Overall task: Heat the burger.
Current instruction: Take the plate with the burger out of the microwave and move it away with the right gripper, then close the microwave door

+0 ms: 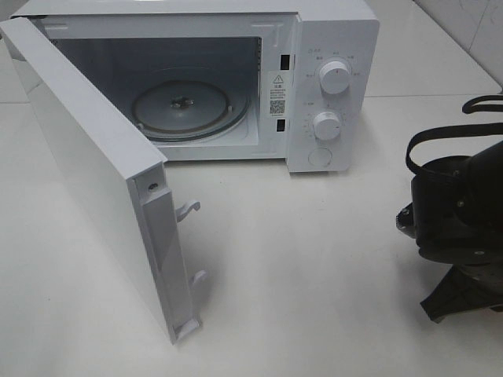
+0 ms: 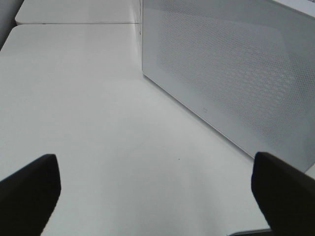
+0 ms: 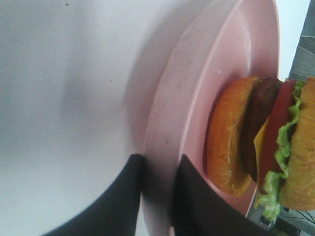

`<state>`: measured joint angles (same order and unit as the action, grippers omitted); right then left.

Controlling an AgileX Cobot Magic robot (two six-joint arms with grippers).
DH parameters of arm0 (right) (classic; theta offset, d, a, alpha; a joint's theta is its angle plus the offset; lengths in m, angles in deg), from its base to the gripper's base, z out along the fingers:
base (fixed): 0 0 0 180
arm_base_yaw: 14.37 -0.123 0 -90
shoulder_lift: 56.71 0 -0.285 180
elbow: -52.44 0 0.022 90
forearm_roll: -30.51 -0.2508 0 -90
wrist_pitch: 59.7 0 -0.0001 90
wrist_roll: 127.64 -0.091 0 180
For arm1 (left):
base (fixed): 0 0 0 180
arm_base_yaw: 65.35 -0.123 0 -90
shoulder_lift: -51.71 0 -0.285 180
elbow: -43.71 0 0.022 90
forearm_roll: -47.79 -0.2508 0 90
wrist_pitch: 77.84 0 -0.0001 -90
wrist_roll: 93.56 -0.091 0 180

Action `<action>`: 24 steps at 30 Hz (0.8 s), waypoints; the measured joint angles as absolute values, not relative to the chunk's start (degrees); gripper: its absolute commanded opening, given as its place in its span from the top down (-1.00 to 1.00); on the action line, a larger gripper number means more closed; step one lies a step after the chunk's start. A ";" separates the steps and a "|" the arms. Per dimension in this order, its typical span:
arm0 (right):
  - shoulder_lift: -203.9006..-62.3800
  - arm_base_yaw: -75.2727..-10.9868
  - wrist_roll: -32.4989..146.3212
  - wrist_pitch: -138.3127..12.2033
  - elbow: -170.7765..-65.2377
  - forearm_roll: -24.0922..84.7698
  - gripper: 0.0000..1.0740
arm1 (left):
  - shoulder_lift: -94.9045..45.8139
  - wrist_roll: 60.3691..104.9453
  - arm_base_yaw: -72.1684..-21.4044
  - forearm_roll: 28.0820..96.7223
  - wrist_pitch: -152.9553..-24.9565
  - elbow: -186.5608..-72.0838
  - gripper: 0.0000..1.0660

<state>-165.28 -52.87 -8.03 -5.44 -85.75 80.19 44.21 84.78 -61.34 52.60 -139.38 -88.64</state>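
White microwave (image 1: 236,78) at the back of a white table (image 1: 314,275), door (image 1: 94,173) swung fully open toward the left side of the exterior high view, two latch hooks (image 1: 189,210) projecting from its free edge. Inside, glass turntable (image 1: 185,106) bare on its hub. On the control panel, two round knobs (image 1: 335,78), one above the other.

Left gripper (image 2: 157,191): spread wide above the bare tabletop, dark fingertips (image 2: 29,189) at either edge of the left wrist view, perforated outer face of the door just beyond them, nothing between the jaws.

Right gripper (image 3: 157,196): pressed onto the rim of a pink plate (image 3: 197,98), one finger on each face of the rim. On that plate, the burger (image 3: 261,142): golden bun, dark patty, yellow cheese, red tomato, green lettuce frill, resting near the plate's gripped rim.

In the exterior high view, only the black body of the right arm (image 1: 460,212) at the right edge, well apart from the microwave; plate and burger hidden there.
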 measured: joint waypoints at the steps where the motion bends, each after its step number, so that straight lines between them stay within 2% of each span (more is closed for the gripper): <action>1: -165.46 -52.87 -8.03 -6.13 -85.75 79.96 0.74 | 44.21 84.78 -61.34 52.60 -139.38 -88.64 -0.83; 4: -165.57 -52.87 -8.03 -7.05 -85.75 79.44 0.62 | 44.21 84.78 -61.34 52.60 -139.38 -88.64 -0.83; 6: -165.63 -52.87 -7.86 -7.68 -85.81 78.18 0.39 | 44.21 84.78 -61.34 52.60 -139.38 -88.64 -0.83; 9: -165.57 -52.87 -7.46 -7.96 -86.32 76.86 0.31 | 44.21 84.78 -61.34 52.60 -139.38 -88.64 -0.83; 11: -164.54 -52.87 -5.86 -8.14 -87.81 75.14 0.08 | 44.21 84.78 -61.34 52.60 -139.38 -88.64 -0.83; 20: -156.57 -52.87 2.22 -8.42 -91.65 71.13 -0.04 | 44.21 84.78 -61.34 52.60 -139.38 -88.64 -0.83; 22: -153.37 -52.87 5.14 -9.00 -92.05 69.41 -0.10 | 44.21 84.78 -61.34 52.60 -139.38 -88.64 -0.83; 23: -149.81 -52.87 8.07 -10.14 -92.28 67.70 -0.21 | 44.21 84.78 -61.34 52.60 -139.38 -88.64 -0.83; 24: -149.81 -52.87 8.07 -10.14 -92.28 67.70 -0.21 | 44.21 84.78 -61.34 52.60 -139.38 -88.64 -0.83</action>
<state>-149.81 -52.87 8.07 -10.14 -92.28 67.70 44.21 84.78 -61.34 52.60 -139.38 -88.64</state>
